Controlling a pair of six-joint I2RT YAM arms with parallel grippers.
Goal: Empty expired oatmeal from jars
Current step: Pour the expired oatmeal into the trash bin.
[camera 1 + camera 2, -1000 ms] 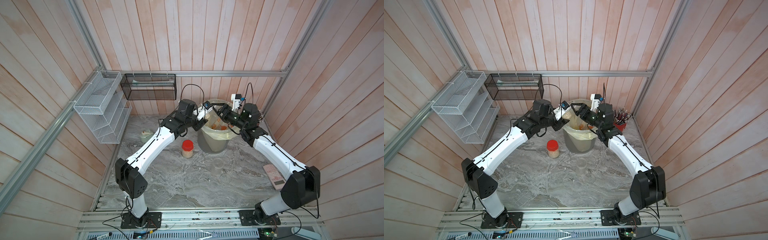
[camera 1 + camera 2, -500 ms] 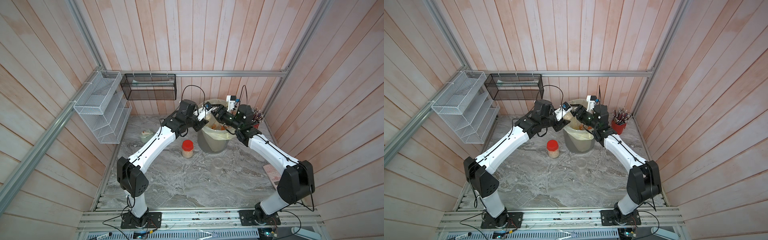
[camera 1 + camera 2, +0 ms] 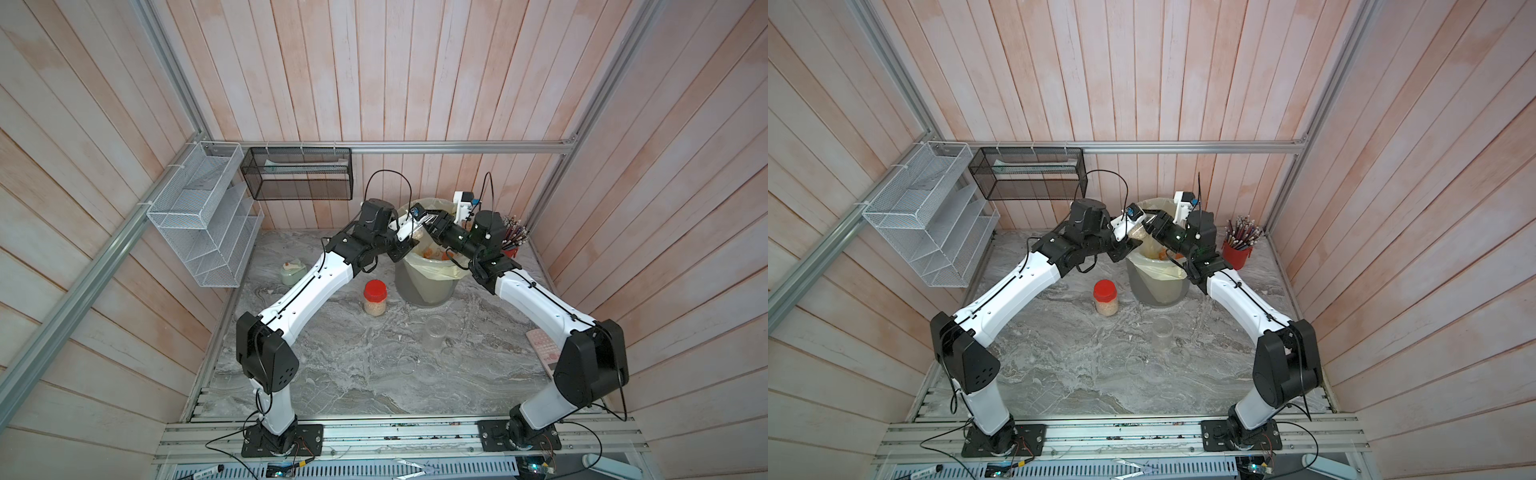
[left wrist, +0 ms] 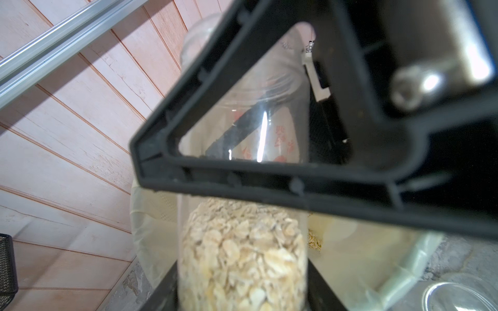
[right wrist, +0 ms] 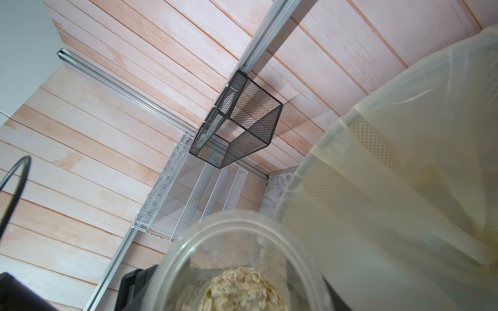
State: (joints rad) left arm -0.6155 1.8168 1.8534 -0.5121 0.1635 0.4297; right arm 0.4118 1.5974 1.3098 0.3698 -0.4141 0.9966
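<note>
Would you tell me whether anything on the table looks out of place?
Slightly: a clear lid lies loose on the table near the empty jar, and a pale fleck beside it may be a spilled flake.

You've got a clear, glossy plastic jar [image 4: 258, 88] with dry, matt oatmeal [image 4: 242, 258] flakes inside. Bin liner [image 5: 404, 175]: thin translucent yellowish film, wrinkled. Table [image 3: 353, 382]: grey marbled, matt. Walls [image 3: 415, 83]: pale wood planks. Basket [image 3: 297, 176]: black metal mesh.
</note>
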